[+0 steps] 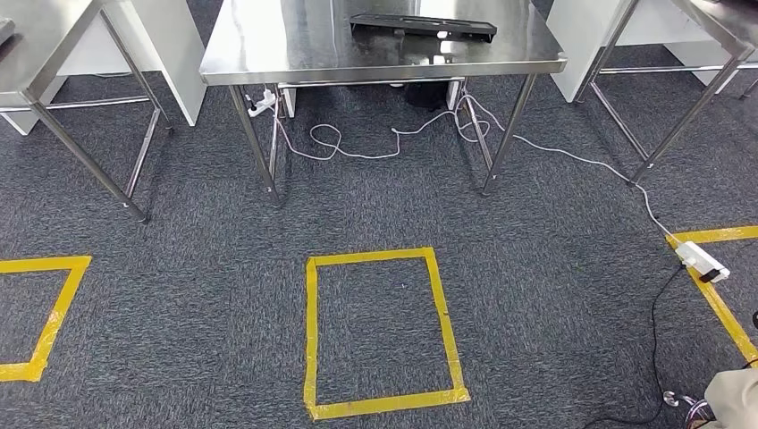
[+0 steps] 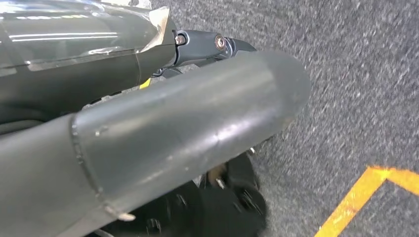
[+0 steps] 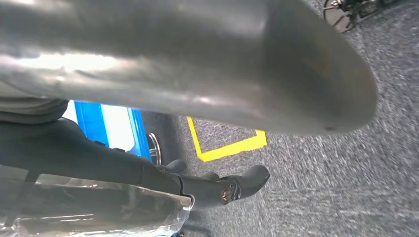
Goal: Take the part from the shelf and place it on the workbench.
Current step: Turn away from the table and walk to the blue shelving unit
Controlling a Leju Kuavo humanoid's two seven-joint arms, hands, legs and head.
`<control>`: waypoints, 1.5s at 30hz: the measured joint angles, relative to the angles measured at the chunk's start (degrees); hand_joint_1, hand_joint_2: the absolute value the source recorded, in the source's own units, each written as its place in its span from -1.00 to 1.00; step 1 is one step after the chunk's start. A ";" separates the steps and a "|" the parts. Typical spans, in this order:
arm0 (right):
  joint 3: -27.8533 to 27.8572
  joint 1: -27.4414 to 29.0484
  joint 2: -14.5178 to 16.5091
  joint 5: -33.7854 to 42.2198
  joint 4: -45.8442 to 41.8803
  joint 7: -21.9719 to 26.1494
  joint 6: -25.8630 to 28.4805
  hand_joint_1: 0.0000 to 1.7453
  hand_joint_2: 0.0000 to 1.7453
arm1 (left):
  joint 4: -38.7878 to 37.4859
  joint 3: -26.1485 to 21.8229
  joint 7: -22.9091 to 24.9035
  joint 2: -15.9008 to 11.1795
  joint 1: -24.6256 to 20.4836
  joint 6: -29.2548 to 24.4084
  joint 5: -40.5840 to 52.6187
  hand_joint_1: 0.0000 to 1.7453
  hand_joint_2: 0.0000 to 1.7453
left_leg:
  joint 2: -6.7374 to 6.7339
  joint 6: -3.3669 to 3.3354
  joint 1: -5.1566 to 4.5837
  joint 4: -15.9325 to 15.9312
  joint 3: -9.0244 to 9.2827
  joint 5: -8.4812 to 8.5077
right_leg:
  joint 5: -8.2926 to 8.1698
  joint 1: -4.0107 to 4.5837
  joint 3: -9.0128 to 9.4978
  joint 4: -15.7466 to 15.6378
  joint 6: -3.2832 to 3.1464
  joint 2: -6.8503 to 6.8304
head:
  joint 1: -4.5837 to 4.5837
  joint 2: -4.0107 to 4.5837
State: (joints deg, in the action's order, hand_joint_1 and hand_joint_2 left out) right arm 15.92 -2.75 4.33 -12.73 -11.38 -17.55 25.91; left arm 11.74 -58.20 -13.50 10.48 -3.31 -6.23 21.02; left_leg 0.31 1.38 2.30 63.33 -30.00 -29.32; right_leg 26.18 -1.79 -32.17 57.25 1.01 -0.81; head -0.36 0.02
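both hands hang over carpet, left hand (image 2: pixel 188 133) and right hand (image 3: pixel 207 84) (grip state i cannot tell); part (image 1: pixel 422 26) lies on workbench (image 1: pixel 268 54), probably delivered.

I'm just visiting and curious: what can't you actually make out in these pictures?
- Black part on the steel table, head view: far off, too small to identify.
- Left hand, left wrist view: its thick thumb fills the frame, hiding the fingers' pose.
- Right hand, right wrist view: thumb close and blurred; a grasp can't be judged.
- Tan shape, head view: cut off by the corner.
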 joint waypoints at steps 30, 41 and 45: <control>-0.05 0.50 -0.02 0.40 0.41 0.67 4.19 -1.00 -1.00 | -0.02 5.49 0.62 -0.52 -0.77 2.21 6.14 -1.00 -1.00 | -0.40 -0.88 -0.67 -0.50 -2.19 0.83 | 3.94 1.21 5.64 -1.33 -1.46 -0.23 | 0.17 -0.02; 0.86 0.50 0.34 1.24 0.41 0.89 5.08 -1.00 -1.00 | -0.02 6.26 0.76 -0.62 -0.83 2.38 6.35 -1.00 -1.00 | -0.25 -3.13 -2.39 -5.18 -1.14 1.58 | 2.92 1.71 3.55 -0.89 0.42 -0.16 | 0.41 -0.01; 2.07 0.47 0.43 3.11 0.41 1.24 5.19 -1.00 -1.00 | -0.02 6.42 0.80 -0.66 -0.84 2.38 6.36 -1.00 -1.00 | -0.27 -3.69 -2.78 -4.99 -1.62 1.79 | 2.40 1.13 3.13 -1.12 1.25 -0.16 | 0.41 0.00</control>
State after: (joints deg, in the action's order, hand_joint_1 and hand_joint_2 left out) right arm 17.99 -2.28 4.76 -9.62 -10.97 -16.31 31.10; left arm 11.72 -51.79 -12.70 9.82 -4.15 -3.85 27.38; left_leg 0.04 -2.31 -0.48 58.34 -31.63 -27.52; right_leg 28.58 -0.66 -29.04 56.14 2.25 -0.96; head 0.05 0.01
